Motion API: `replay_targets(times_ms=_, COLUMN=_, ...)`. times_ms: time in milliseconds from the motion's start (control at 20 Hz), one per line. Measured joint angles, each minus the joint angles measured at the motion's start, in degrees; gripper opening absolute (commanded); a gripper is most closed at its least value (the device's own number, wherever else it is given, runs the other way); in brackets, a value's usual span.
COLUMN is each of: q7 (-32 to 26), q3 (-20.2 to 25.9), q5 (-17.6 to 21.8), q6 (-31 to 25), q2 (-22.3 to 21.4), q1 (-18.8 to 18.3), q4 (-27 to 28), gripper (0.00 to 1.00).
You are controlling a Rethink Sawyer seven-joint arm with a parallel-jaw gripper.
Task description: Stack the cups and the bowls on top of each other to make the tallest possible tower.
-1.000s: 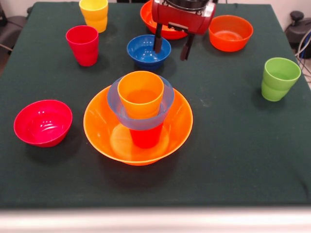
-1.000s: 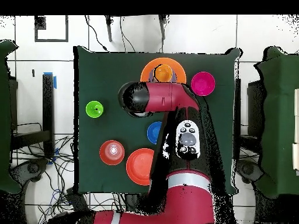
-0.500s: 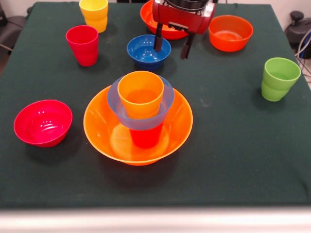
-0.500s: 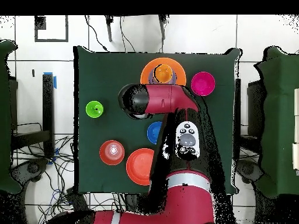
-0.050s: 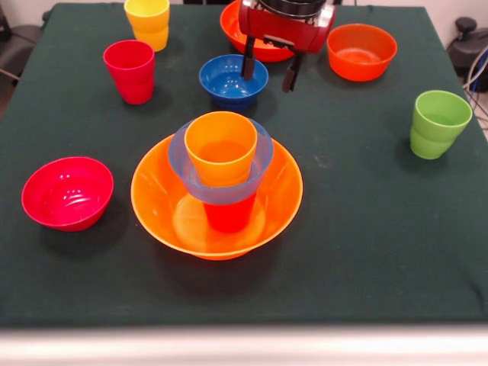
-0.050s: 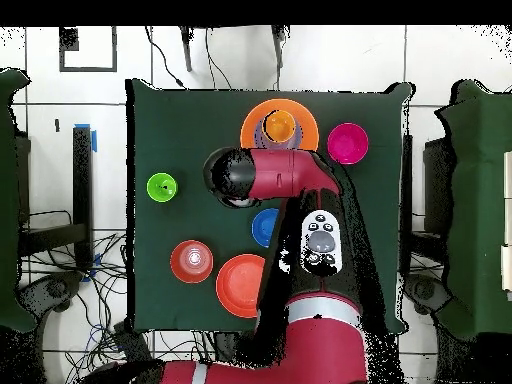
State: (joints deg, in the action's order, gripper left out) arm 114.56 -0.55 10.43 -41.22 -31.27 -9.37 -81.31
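The tower stands mid-table: a wide orange bowl [image 5: 156, 200] holds a red-orange cup [image 5: 229, 216], which carries a light blue bowl [image 5: 258, 164] with an orange cup [image 5: 221, 147] on top. From above the tower [image 6: 253, 122] sits near the far edge. My gripper [image 5: 269, 69] hangs open and empty behind it. One finger [image 5: 248, 62] is over the right rim of the dark blue bowl [image 5: 226, 82]. Loose pieces are a crimson cup [image 5: 130, 70], a yellow cup [image 5: 148, 21], a green cup [image 5: 438, 122], a magenta bowl [image 5: 67, 192] and an orange-red bowl [image 5: 361, 51].
A large red-orange bowl [image 5: 232, 24] lies partly hidden behind the gripper's body. In the overhead view the red arm [image 6: 290, 175] covers the table's middle, with the dark blue bowl [image 6: 261, 228] beside it and the green cup [image 6: 161, 186] at the left.
The gripper has stayed open. Cups, bowls and the tower have not moved.
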Motion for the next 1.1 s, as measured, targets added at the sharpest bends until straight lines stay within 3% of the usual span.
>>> replay_targets(times_ms=1100, q7=0.0, q3=-2.0, q5=0.0, q6=5.2, q2=0.9, q1=-0.3, q4=-2.6, gripper=1.00)
